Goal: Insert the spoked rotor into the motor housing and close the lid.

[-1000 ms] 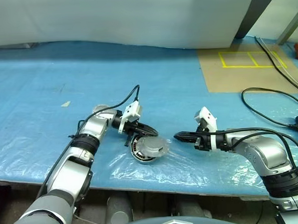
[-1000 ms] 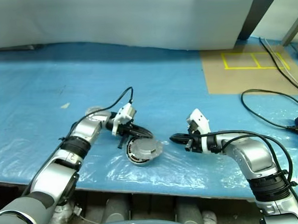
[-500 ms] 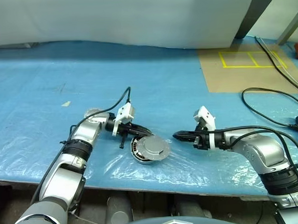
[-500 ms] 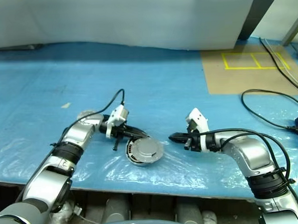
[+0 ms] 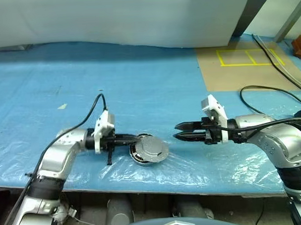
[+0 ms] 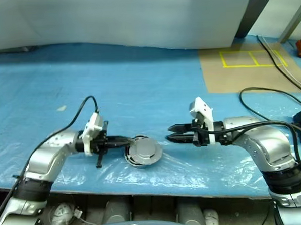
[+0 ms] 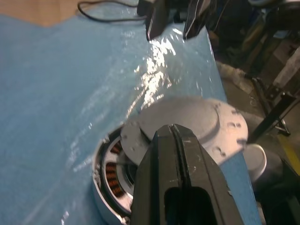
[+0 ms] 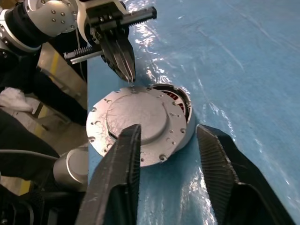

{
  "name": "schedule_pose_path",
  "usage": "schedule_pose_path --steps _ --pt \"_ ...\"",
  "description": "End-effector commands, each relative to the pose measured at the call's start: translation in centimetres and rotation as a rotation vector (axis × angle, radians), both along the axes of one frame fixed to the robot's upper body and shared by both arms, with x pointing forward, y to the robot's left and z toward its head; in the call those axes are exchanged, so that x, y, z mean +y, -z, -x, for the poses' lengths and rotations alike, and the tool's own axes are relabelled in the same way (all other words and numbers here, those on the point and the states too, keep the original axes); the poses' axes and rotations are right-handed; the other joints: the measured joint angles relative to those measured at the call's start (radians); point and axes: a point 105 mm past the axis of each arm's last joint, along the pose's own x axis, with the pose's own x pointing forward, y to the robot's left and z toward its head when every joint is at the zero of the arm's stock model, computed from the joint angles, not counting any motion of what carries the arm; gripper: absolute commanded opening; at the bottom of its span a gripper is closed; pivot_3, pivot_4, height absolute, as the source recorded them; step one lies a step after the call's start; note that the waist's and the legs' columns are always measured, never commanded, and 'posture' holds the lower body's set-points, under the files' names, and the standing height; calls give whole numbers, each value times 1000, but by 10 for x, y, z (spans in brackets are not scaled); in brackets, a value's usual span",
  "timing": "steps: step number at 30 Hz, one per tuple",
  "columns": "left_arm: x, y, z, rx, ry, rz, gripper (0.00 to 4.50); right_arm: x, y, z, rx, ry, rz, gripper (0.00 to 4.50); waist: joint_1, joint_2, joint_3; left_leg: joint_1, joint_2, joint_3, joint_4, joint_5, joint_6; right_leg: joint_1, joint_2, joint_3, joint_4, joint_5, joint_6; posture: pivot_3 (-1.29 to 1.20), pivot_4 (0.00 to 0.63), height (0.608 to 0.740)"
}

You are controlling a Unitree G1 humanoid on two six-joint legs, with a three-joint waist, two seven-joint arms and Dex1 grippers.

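- Desk (image 5: 154, 87): blue plastic sheet over it; housing (image 5: 138, 157) sits near front edge, between the two arms.
- Lid (image 5: 153, 148): now lies flatter on housing vs a sec ago, when it sat tilted. Still offset toward R side; copper windings show on the L side, so not seated yet by my read.
- L gripper (image 5: 139, 139): pulled back toward the L, fingers pressed together, holding nothing, tips right at lid's edge.
- R gripper (image 5: 177, 132): has lifted and spread its fingers about a third of the way, nothing between them, pointing at lid from the other side, apart from it.
- Meaning: lid placed but skewed; next likely a nudge or squeeze to centre it. Risk: lid slides off instead of dropping in.
- Rotor: can't see it; presumably under lid, can't confirm.
- R wrist view: lid face w/ small rim holes, raised centre, overhang past the shell (image 8: 185, 133).
- L wrist view: windings (image 7: 112, 171) in the gap under the lid; head views give only a sliver.
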Motion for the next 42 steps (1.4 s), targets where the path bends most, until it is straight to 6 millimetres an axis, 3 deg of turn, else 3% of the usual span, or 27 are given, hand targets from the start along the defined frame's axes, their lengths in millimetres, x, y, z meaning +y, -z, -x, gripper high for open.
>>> schedule_pose_path --steps 1,5,6,18,26,33,42 --pt "-1 -7 8 -61 -11 -5 0 13 0 2 -37 -97 4 3048 1 0 0 0 0 0 0 0 0 0 0 0 0 0 0 0 150 740" --pt "9 -3 14 -68 -58 -41 0 24 6 3 -11 -175 -5 4411 2 0 0 0 0 0 1 0 0 0 0 0 0 0 0 0 150 740" --pt "11 -3 15 -64 -74 -44 0 25 9 1 -15 -185 4 4465 0 0 0 0 0 0 1 0 0 0 0 0 0 0 0 0 150 740" --pt "23 -15 19 -56 -228 2 0 42 33 -12 -80 -227 62 4465 -9 0 0 0 0 0 2 0 0 0 0 0 3 0 0 0 150 740" --pt "28 -5 26 -67 -243 -33 0 46 44 -17 -85 -238 92 4465 -24 0 0 1 0 1 3 0 0 0 0 1 5 0 -1 0 150 740" --pt "26 7 26 -112 -265 -47 0 56 39 -20 -126 -259 90 4465 -24 0 0 2 0 1 5 0 0 0 0 1 8 0 -1 0 150 740" --pt "30 10 21 -125 -309 -46 0 55 27 -24 -185 -273 87 4465 -24 0 0 2 0 1 7 0 0 0 0 2 10 -2 -4 0 150 740"
